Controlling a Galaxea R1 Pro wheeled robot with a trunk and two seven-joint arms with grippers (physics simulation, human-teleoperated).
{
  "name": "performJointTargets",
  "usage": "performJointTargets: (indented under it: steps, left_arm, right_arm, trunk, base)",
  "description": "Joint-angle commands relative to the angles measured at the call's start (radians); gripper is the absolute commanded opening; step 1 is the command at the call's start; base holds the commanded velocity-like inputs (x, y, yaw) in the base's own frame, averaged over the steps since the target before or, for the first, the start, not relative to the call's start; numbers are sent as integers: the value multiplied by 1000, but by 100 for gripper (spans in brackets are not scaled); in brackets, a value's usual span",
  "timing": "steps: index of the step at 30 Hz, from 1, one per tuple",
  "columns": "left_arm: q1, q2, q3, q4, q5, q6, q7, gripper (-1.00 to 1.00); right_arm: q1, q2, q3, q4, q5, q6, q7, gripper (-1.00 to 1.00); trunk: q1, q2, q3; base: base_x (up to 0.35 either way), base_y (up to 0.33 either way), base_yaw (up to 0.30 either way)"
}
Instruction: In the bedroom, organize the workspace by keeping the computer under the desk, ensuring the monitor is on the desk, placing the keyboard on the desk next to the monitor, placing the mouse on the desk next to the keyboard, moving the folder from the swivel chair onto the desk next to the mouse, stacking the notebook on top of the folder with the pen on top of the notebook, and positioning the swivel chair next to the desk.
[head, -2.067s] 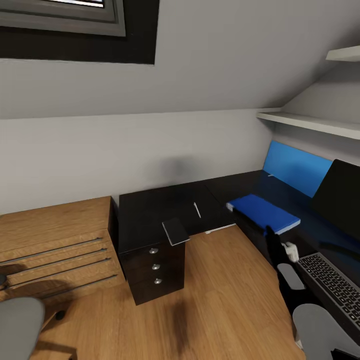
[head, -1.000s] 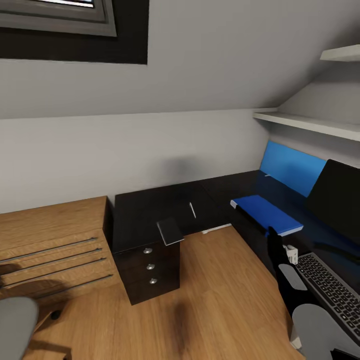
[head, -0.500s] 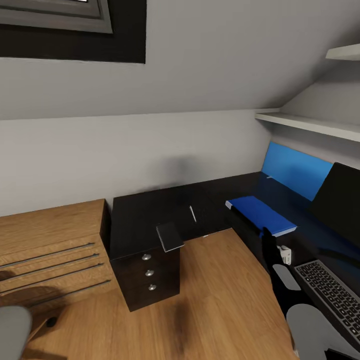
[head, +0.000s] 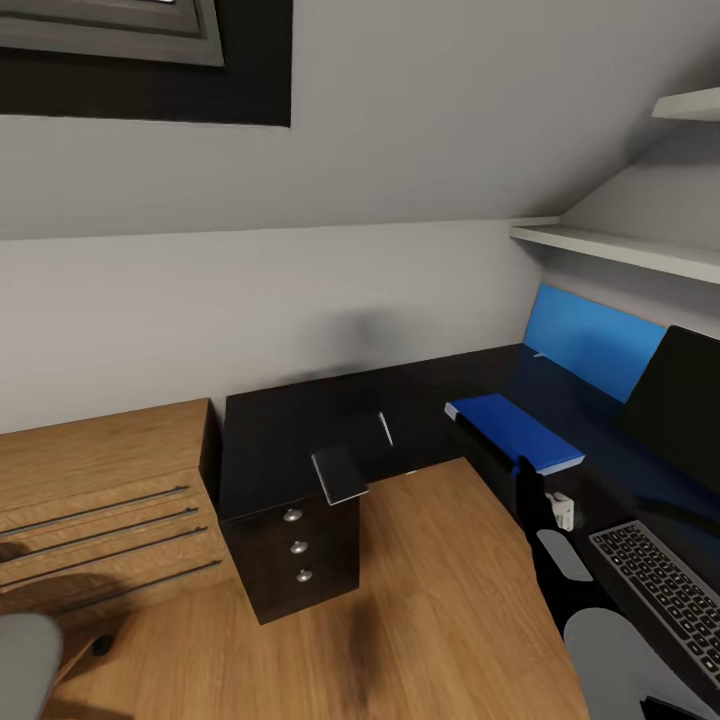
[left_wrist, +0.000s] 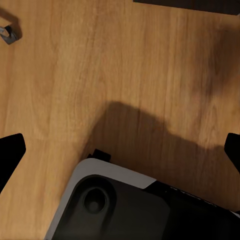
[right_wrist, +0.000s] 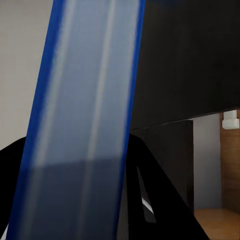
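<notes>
1. Hanging over the wood floor (left_wrist: 60, 75), the left gripper (left_wrist: 120, 152) is spread wide and empty.
2. The notebook (head: 342, 473) overhangs the black surface's (head: 270, 440) corner.
3. The right gripper (head: 522, 472) clamps the folder's (head: 510, 430) edge on the surface.

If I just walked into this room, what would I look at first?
Probably the bright blue folder, lying flat on the long black desk at the right, with the robot's right hand closed on its edge. Next, the small grey notebook hanging over the desk's front edge above the black drawers, with a thin pen just behind it.
</notes>
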Motion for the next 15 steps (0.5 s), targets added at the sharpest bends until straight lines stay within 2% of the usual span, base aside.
performJointTargets:
  steps: [1, 4, 10, 15]
  left_arm:
    - [-1, 1, -8, 1, 10, -4, -2, 100]
    - [-1, 1, -8, 1, 10, -4, -2, 100]
    - [-1, 1, -8, 1, 10, -4, -2, 100]
    - [-1, 1, -8, 1, 10, -4, -2, 100]
  right_arm:
    - [-1, 0, 0, 2, -10, -2, 7, -100]
    - [-1, -2, 0, 10, -8, -2, 9, -100]
    - [-1, -7, 1, 33, -4, -4, 6, -100]
    - [-1, -8, 2, 37, -2, -4, 3, -100]
  trunk:
    - [0, -2, -2]
    - [0, -2, -2]
    - [0, -2, -2]
    - [0, -2, -2]
  base:
    - [0, 0, 0]
    - [0, -70, 0]
    - [0, -173, 0]
    - [0, -41, 0]
